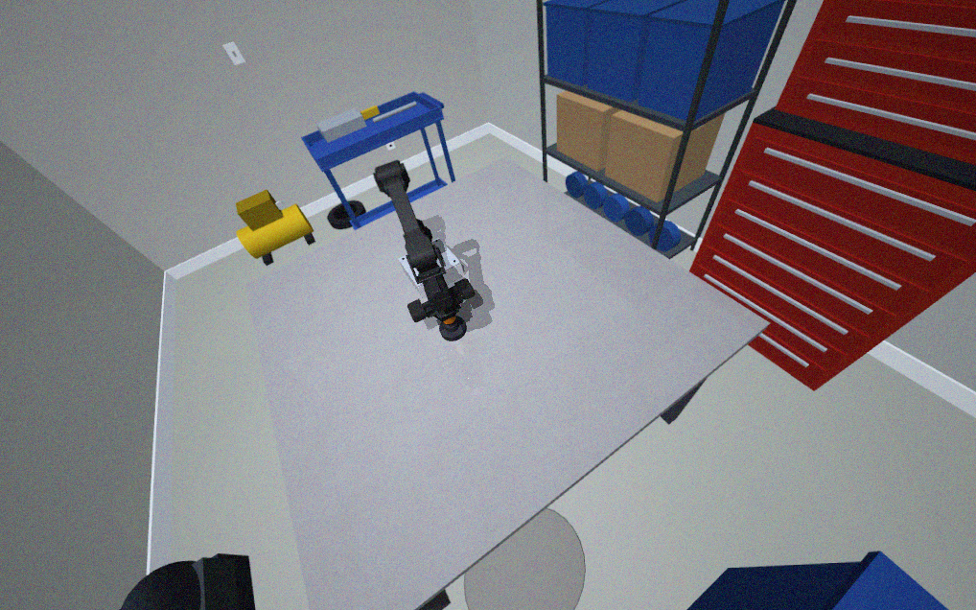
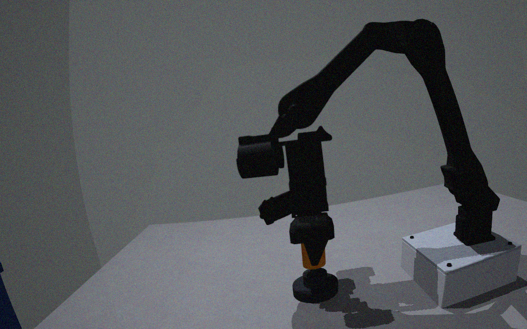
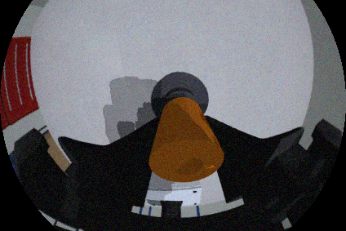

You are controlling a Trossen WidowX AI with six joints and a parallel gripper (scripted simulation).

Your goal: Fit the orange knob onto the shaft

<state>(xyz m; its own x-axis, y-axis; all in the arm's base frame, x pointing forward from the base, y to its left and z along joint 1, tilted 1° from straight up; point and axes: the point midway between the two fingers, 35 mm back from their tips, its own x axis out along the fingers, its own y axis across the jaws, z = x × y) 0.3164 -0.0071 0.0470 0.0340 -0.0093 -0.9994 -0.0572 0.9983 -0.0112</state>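
Observation:
My gripper [image 2: 315,261] [image 3: 182,121] is shut on the orange knob [image 1: 448,320] [image 2: 306,257] [image 3: 184,143], holding it upright by its sides. The dark round pedestal [image 1: 453,332] [image 2: 303,292] [image 3: 179,79] stands on the table with a smaller raised step in its middle. In the exterior view the knob's lower rim is over the step and very close to its top. The shaft does not show in any current view, and whether its tip is inside the knob's hole cannot be told. The hole and both flat sides are hidden.
The arm's white base box [image 2: 425,265] stands on the grey table [image 1: 401,424] [image 2: 184,269], behind and to the right of the pedestal in the exterior view. Beyond the table are a blue cart [image 1: 382,134], a shelf rack and a red tool cabinet [image 1: 818,249].

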